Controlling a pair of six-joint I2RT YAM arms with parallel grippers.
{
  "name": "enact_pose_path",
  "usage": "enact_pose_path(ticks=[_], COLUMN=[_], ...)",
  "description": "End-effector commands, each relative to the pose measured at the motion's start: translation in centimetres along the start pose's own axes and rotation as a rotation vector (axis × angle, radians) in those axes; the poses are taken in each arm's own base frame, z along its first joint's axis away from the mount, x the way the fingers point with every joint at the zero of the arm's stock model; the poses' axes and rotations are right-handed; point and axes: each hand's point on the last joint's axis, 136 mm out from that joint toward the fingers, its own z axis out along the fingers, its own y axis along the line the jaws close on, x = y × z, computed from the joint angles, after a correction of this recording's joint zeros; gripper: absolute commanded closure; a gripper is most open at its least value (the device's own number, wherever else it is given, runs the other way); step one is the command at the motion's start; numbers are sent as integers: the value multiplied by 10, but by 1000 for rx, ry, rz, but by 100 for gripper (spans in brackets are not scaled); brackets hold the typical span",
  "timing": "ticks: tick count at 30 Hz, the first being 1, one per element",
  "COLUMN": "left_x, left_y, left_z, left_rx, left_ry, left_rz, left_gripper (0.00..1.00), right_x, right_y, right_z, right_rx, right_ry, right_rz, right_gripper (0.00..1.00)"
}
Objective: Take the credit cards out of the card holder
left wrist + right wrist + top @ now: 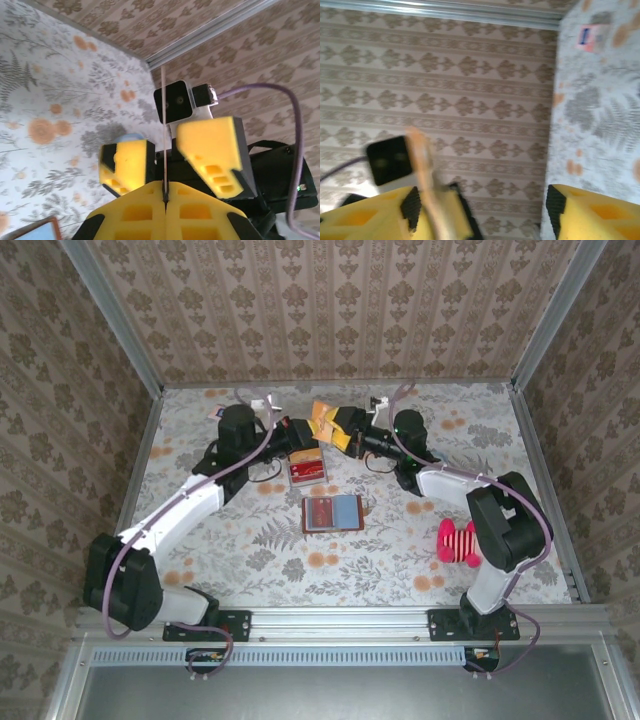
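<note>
The card holder (333,512) lies open and flat on the table's middle, brown at the rim and grey-blue inside. Above the back of the table my two grippers meet tip to tip. My left gripper (165,192) is shut on a thin credit card (163,125), seen edge-on and sticking up from between the yellow pads. My right gripper (485,202) is open, with one finger (125,165) on each side of that card and not touching it. In the right wrist view the card (422,160) is a blurred tan strip beside the left finger. From above, the left gripper (312,430) faces the right gripper (338,430).
A small red tray (307,470) sits just behind the card holder. A pink-and-red striped object (457,540) lies at the right near the right arm. A pink-and-white packet (590,37) lies by the back wall. Patterned walls close in three sides.
</note>
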Motion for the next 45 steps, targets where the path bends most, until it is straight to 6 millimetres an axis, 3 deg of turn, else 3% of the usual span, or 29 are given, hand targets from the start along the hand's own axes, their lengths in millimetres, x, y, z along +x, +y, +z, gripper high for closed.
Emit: enact_pose_path(ticks=[1,7,13,17,21,24,29,37,45], left_x=[20,22,7,-4,8,6,-5,13,16], left_y=[36,66,71,86,91,99,112,138,161], left_z=[1,7,11,10,5,5,7,10,18], left_rx=[-180,-288,-264,-247,-143,-138,-137,-32,-32], left_ry=[166,338,372,432,546,544,547,642,699], left_rz=[247,565,895,998,1097,1209,1242,1317,1287], left_gripper=[100,100,100,100,100,100,100,100,100], right_x=[3,4,11,16,22,26,30,33,35], right_y=[-24,-55,-77,-87,-96,-103,-109,-105,-103], right_z=[-17,-45,-71,-83,-92,-96,-99,-103,-106], right_rx=[137,319,469,528,569,580,582,584,583], right_ry=[5,-18,1,24,32,36,40,35,19], right_rz=[-50,-123,-186,-190,-188,-174,-149,-139,-125], right_gripper=[20,1,0,0,0,0,0,0,0])
